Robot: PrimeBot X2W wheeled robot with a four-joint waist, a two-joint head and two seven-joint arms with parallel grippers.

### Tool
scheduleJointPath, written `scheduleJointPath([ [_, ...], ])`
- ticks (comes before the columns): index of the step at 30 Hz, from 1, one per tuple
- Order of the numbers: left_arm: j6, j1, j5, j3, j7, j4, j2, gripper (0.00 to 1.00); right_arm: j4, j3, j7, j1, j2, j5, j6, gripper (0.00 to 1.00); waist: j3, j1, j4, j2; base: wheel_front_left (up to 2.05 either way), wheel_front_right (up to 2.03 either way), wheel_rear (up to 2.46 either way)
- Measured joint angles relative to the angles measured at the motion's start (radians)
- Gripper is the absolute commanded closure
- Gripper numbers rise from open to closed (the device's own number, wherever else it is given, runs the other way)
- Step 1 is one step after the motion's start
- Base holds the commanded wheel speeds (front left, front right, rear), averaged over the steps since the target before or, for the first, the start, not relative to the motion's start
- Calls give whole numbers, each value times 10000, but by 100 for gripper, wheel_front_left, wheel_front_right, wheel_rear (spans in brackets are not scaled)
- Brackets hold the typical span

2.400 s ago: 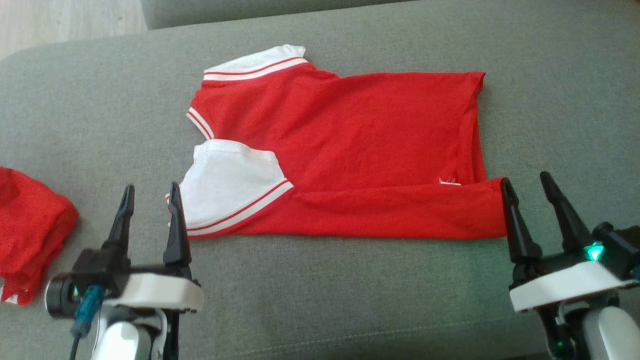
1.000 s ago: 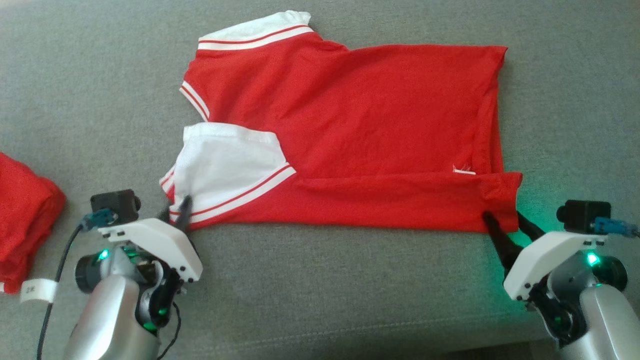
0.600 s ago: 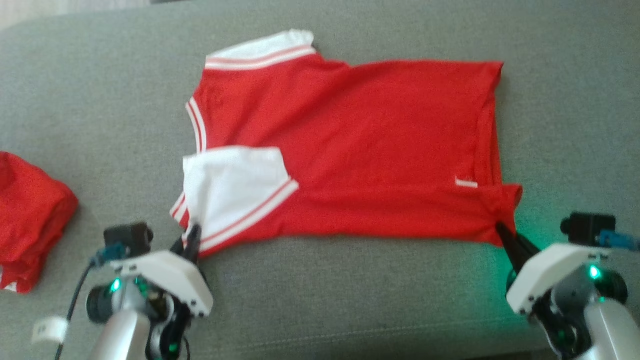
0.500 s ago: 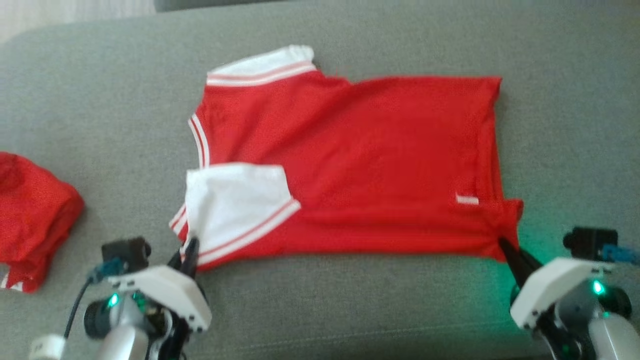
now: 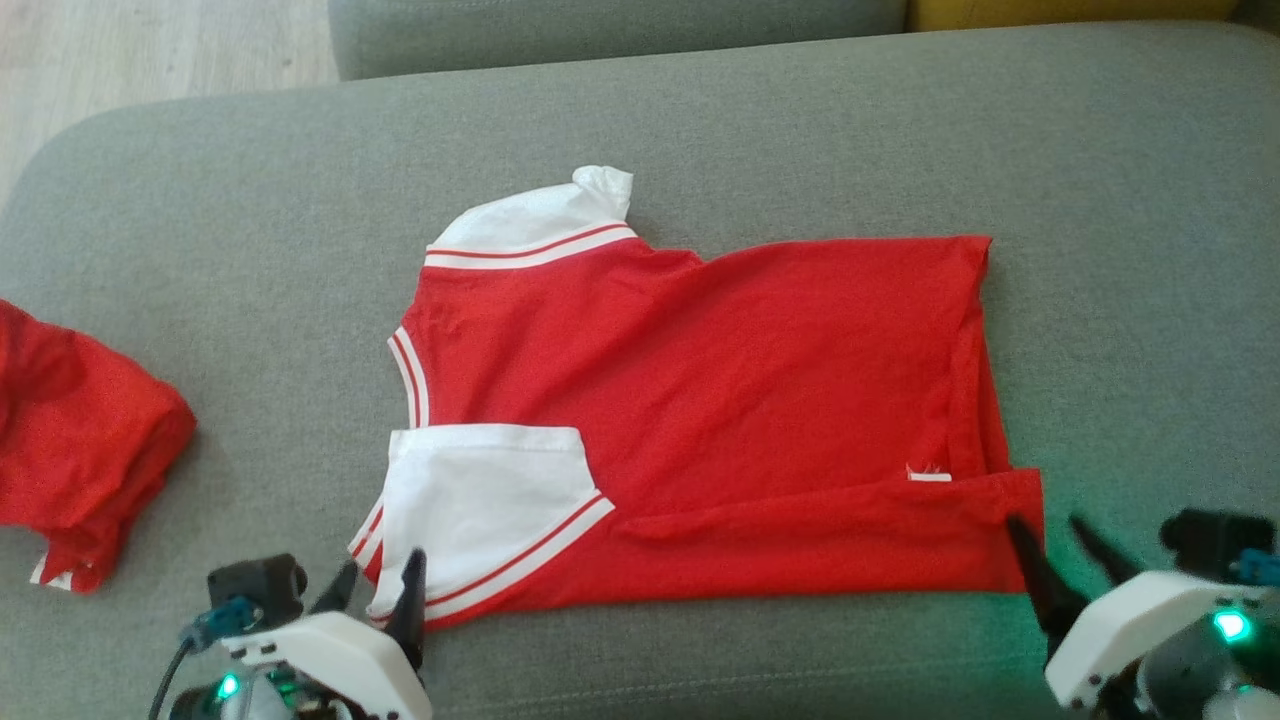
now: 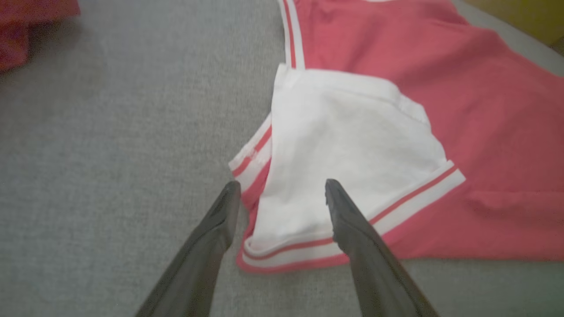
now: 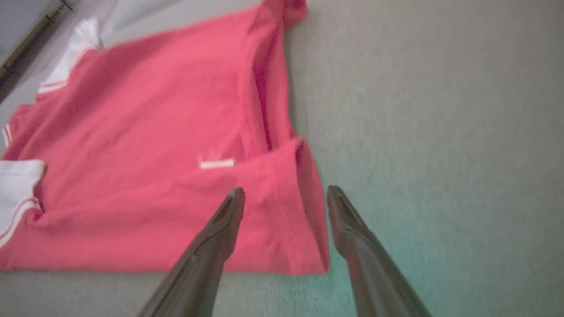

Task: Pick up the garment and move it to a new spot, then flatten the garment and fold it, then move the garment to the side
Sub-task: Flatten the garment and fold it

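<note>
- The garment (image 5: pixel 720 390), a red shirt with white, red-striped sleeves, is spread flat near the middle of the grey seat cushion (image 5: pixel 250 260). In the head view its neck end is turned toward 9 o'clock and its hem toward 3 o'clock.
- Its near long edge is turned over onto the body as a folded band (image 5: pixel 820 550) along 6 o'clock, and a small white tag (image 5: pixel 928 476) is seen just above that band at the hem end.
- The near sleeve (image 5: pixel 480 500) is laid over the body at the garment's 7 o'clock corner; the far sleeve (image 5: pixel 530 225) juts out at 11 o'clock.
- The left gripper (image 5: pixel 382 565) is set at that 7 o'clock corner. Its fingers (image 6: pixel 211 237) are spread wide, with the striped cuff corner lying slack between them, and nothing is clamped.
- The right gripper (image 5: pixel 1045 522) is set at the garment's 5 o'clock corner. Its fingers (image 7: pixel 211 246) are held apart, one tip over the folded band and the other over bare cushion, and no cloth is pinched.
- A red pile (image 5: pixel 80 450) of cloth is seen at 9 o'clock, well apart from the garment.
- A back cushion (image 5: pixel 600 30) is seen at 12 o'clock, wooden floor (image 5: pixel 150 60) at 11 o'clock and a yellow object (image 5: pixel 1060 10) at 1 o'clock.
</note>
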Motion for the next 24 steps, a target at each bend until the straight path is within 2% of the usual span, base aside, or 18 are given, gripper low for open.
scheduleJointPath([
  [6,405,-69,951,-81,-1764,-662,-29,0,-1112,75,-1854,-33,-42,-882,0,0,-121,0,-99,0,0,0,0],
  [11,577,-476,1588,-86,-3168,-1323,-29,0,-2071,201,-2380,-227,-42,-1085,0,0,-277,0,-136,0,0,0,0],
  [17,648,-637,1841,-130,-3459,-1666,50,0,-3078,77,-2309,-304,15,-1214,0,0,-334,0,-117,0,0,0,0],
  [24,742,-639,2000,-171,-3354,-1802,167,0,-3273,42,-2217,-250,65,-1279,0,0,-246,0,-156,0,0,0,0],
])
